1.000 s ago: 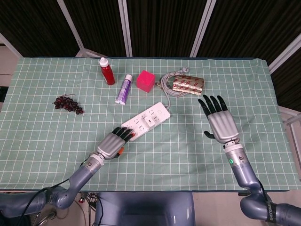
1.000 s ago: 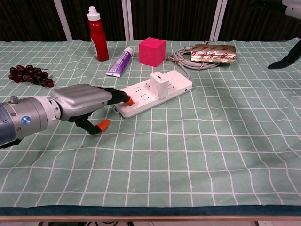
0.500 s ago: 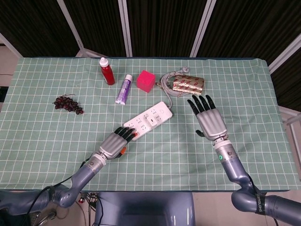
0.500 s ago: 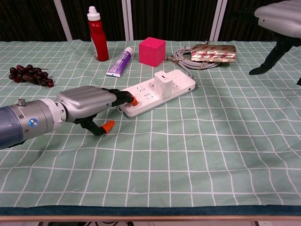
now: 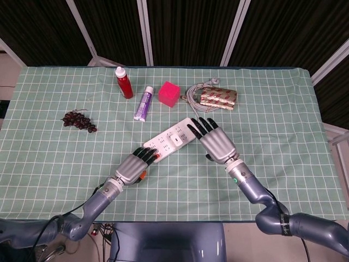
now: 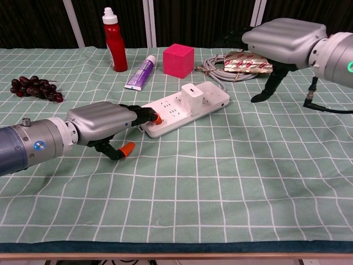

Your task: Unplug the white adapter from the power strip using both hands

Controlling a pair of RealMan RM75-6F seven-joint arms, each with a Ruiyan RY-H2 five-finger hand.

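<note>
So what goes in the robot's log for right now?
left hand: pressing power strip end | right hand: open, above strip | white adapter: plugged in

Left hand [image 6: 102,122]: fingertips lie on near end of power strip [image 6: 165,116]; whether they press it or only rest cannot be told; palm side hidden in both views

Right hand [image 5: 214,143]: in head view its fingers cover far end of strip; in chest view fingers run behind the palm, tips out of sight; height above strip unclear

White adapter [image 6: 192,99]: prongs hidden in socket; how deep it sits cannot be told

Cable coil [image 6: 216,70]: partly behind foil packet [image 6: 248,62], itself partly behind right hand

Tube [image 6: 141,73] and red bottle [image 6: 113,40]: print too small to read

Both forearms cut by frame edges in chest view
</note>
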